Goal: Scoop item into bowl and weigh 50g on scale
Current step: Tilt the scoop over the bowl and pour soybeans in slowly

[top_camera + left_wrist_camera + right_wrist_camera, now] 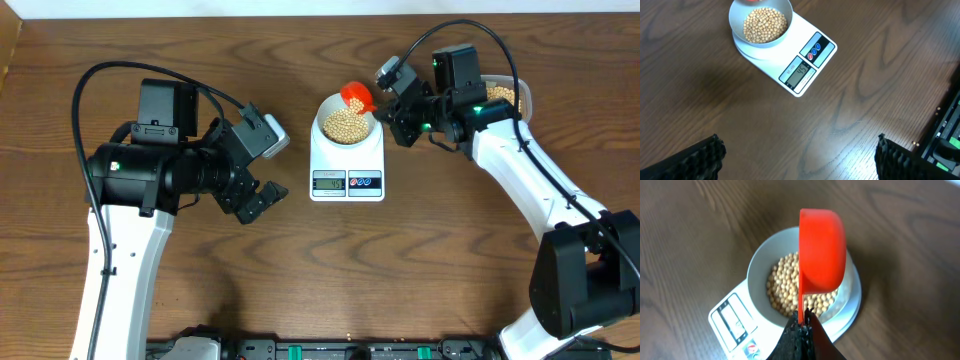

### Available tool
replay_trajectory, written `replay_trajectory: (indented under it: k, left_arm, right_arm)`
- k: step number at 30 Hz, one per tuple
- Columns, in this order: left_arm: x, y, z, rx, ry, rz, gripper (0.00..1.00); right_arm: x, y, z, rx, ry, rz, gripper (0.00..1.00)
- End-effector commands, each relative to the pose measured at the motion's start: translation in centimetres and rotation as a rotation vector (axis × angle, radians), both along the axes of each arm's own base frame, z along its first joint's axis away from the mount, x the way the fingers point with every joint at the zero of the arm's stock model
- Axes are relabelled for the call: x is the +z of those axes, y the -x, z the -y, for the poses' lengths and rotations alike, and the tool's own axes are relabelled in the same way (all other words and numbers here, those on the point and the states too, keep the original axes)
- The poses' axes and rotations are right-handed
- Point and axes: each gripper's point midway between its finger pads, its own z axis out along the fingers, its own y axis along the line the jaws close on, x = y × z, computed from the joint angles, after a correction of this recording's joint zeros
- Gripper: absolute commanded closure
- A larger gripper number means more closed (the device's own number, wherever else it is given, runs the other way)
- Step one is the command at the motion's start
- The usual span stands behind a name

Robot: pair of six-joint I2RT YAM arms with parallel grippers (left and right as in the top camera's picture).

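A dark brown wooden table (300, 290) with a strong grain filled all three views. Nearest the robot's base, the left gripper (262, 198) sat to the left of the scale's front, apart from it. Its ribbed black fingers (702, 160) were spread wide with nothing between them. The white scale (826, 56) stood in the middle of the table with its display and buttons toward the base. From the left wrist the grey display seemed to read 45. On the rear part of the scale sat the pale bowl (765, 44), holding a shallow heap of tan beans (765, 25) that covered its bottom. Above the bowl's far right rim hung an orange-red scoop (822, 250), turned on its side. Its handle was pinched between the pressed-together fingers of the right gripper (804, 319). Some beans were left in the scoop. Farther back and to the right, a clear tub (524, 100) with more beans showed partly behind the right arm.
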Motion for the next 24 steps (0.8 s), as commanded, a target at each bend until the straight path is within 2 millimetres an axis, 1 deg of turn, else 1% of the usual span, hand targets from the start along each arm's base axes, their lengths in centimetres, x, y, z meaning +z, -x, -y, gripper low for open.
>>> replay_trajectory:
  k: [1,3,5,7,9,10,11,13,15,16,17,19,21,24]
  left_arm:
    - [0.8,-0.2,0.1,0.006,0.017,0.014,0.02]
    - [0.8,-0.2,0.1,0.007,0.016,0.013,0.02]
    - [0.8,-0.2,0.1,0.007,0.017,0.013,0.02]
    - [0.8,-0.2,0.1,0.007,0.016,0.013,0.02]
    - [0.8,-0.2,0.1,0.007,0.017,0.013,0.02]
    - [0.8,-0.2,0.1,0.007,0.017,0.013,0.02]
    - [0.8,-0.2,0.1,0.007,0.016,0.013,0.02]
    - [0.8,-0.2,0.1,0.007,0.017,0.013,0.02]
    - [0.8,-0.2,0.1,0.007,0.017,0.013,0.02]
    - [0.8,-0.2,0.1,0.006,0.016,0.013,0.02]
    - [0.8,-0.2,0.1,0.007,0.017,0.013,0.02]
    - [0.8,-0.2,0.1,0.007,0.017,0.013,0.02]
    - [0.8,-0.2,0.1,0.007,0.017,0.013,0.02]
    - [0.8,-0.2,0.1,0.007,0.017,0.013,0.02]
  right_arm:
    - [2.6,0.3,-0.6,0.037,-0.019,0.079,0.99]
    - [1.7,0.2,0.0,0.013,0.015,0.056,0.99]
    - [1.4,0.4,0.1,0.009,0.021,0.042,0.99]
    - [2.5,0.6,-0.6,0.044,-0.024,0.061,0.99]
    - [3.0,0.8,-1.1,0.067,-0.05,0.072,0.99]
    - [2.8,0.8,-1.0,0.063,-0.043,0.068,0.99]
    - [1.9,0.6,-0.6,0.037,-0.006,0.05,0.99]
    - [1.6,0.7,-0.4,0.031,0.003,0.041,0.99]
    - [2.7,1.0,-1.0,0.062,-0.037,0.06,0.99]
    - [2.9,1.0,-1.2,0.067,-0.043,0.064,0.99]
    - [2.8,1.0,-1.2,0.064,-0.037,0.064,0.99]
    - [1.7,0.6,-0.5,0.025,0.015,0.05,0.99]
    - [1.4,0.5,-0.2,0.012,0.031,0.046,0.99]
    - [2.7,0.9,-1.1,0.056,-0.025,0.067,0.99]
